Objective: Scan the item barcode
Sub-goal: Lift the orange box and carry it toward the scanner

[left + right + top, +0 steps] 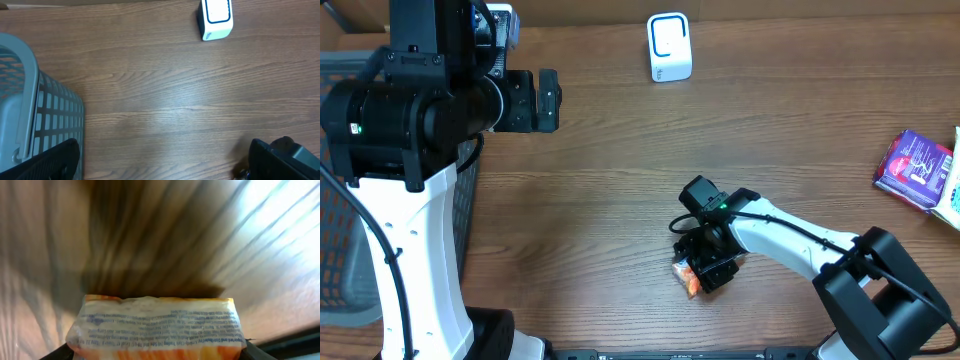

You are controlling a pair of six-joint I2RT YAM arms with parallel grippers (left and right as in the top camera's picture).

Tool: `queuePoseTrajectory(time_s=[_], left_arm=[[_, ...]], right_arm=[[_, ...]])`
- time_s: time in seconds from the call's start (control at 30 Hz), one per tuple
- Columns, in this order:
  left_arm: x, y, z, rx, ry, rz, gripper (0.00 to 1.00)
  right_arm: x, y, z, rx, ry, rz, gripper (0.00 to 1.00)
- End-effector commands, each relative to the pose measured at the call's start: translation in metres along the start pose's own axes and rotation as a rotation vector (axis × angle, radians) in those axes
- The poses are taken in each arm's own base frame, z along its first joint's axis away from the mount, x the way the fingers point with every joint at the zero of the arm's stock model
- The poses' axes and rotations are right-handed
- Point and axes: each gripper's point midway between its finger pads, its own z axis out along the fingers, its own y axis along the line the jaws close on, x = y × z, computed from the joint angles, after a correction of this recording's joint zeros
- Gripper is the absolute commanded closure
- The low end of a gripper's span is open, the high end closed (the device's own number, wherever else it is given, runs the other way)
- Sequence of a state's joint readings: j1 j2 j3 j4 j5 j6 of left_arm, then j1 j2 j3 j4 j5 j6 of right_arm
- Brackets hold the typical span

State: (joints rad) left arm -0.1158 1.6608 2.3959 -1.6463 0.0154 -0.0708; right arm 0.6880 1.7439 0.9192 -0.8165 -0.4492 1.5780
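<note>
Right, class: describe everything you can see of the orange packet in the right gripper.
The orange packet is a small soft pouch of glossy plastic film, orange along its edges, with a pale panel of fine blue print too blurred to read. Its top edge looks crimped. It is held over the wooden table, largely hidden from above by the right gripper, whose jaws grip its two sides. No barcode shows.

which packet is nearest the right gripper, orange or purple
The orange packet: it is held in the right gripper, between its fingers. The purple packet sits far off at the overhead view's right edge, with no gripper near it.
</note>
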Motion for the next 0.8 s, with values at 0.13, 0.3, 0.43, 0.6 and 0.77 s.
queuePoseTrajectory(time_s=[0.13,0.3,0.43,0.6,0.77], left_arm=[[-0.002,0.0,-0.002,0.004,-0.01,0.016,0.0],[-0.003,0.0,-0.002,0.008,-0.01,0.015,0.0],[-0.002,0.0,-0.002,0.008,-0.01,0.015,0.0],[-0.002,0.0,-0.002,0.008,-0.01,0.016,0.0],[-0.002,0.0,-0.002,0.008,-0.01,0.016,0.0]], right_arm=[[0.058,0.039,-0.043,-0.137,0.367,-0.213,0.36],[0.077,0.068,-0.085,-0.325,0.612,-0.323,0.36],[0.086,0.086,-0.127,-0.489,0.787,-0.44,0.36],[0.075,0.092,-0.154,-0.579,0.854,-0.477,0.36],[0.073,0.09,-0.172,-0.624,0.92,-0.517,0.35]])
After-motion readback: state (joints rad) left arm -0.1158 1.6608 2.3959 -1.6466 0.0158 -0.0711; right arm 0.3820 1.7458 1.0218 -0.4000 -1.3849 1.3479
